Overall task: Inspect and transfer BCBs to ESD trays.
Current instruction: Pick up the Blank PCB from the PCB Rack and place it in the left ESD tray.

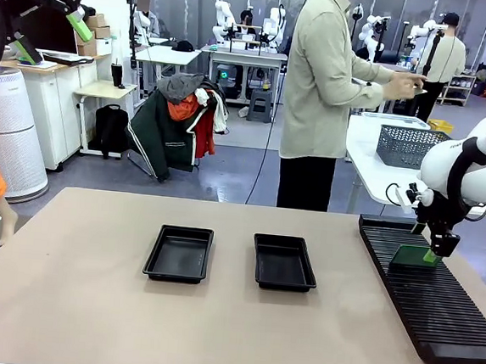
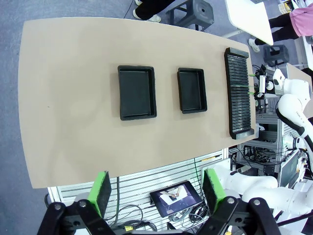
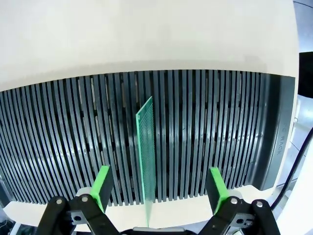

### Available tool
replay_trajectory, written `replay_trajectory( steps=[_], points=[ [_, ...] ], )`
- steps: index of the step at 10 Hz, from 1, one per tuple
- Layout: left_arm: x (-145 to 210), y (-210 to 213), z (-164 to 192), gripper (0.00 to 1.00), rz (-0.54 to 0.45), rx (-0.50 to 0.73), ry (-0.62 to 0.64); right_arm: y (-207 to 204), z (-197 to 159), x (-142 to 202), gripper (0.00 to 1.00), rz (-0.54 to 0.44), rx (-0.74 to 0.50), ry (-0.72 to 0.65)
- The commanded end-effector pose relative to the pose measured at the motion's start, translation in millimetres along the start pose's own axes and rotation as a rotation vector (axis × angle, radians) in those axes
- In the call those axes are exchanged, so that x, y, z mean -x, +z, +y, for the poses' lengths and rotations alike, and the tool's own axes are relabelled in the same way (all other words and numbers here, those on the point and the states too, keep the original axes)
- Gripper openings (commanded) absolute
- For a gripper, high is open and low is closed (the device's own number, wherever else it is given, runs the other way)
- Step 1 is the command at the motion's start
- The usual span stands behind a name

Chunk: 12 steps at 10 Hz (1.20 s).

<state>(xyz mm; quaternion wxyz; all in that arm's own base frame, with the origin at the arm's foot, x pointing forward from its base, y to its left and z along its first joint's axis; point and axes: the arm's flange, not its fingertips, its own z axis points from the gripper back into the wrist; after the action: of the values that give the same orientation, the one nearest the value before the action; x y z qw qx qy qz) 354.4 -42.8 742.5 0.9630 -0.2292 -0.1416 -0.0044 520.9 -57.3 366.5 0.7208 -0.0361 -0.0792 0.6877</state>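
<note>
Gripper, right: fingers spread wide, green pads either side of the board, not touching it.
Gripper, left: spread open, holding nothing, high above the table.
Board: thin, green, standing on edge in a slot of the black rack.
Trays: two, black, side by side mid-table.
</note>
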Motion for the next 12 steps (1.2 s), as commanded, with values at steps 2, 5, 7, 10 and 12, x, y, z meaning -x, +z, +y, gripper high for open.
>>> replay_trajectory(
  steps=[2, 5, 7, 10, 12],
  points=[
    [0.9, 0.4, 1.3, 1.00, 0.000, 0.009, -0.001, -1.0, -0.5, 3.5, 1.00, -0.006, 0.012, 0.021],
    [0.9, 0.4, 1.3, 1.00, 0.000, 0.009, -0.001, -1.8, 0.7, 4.6, 0.96, -0.005, 0.010, 0.071],
    [0.9, 0.4, 1.3, 1.00, 0.000, 0.009, -0.001, -3.0, -0.1, 3.9, 0.89, -0.006, -0.004, 0.074],
    [0.9, 0.4, 1.3, 1.00, 0.000, 0.009, -0.001, -3.9, -0.8, 2.7, 0.74, 0.012, -0.009, 0.077],
    [0.9, 0.4, 1.3, 1.00, 0.000, 0.009, -0.001, -4.2, -1.4, 5.2, 0.66, 0.021, -0.009, 0.067]
  ],
)
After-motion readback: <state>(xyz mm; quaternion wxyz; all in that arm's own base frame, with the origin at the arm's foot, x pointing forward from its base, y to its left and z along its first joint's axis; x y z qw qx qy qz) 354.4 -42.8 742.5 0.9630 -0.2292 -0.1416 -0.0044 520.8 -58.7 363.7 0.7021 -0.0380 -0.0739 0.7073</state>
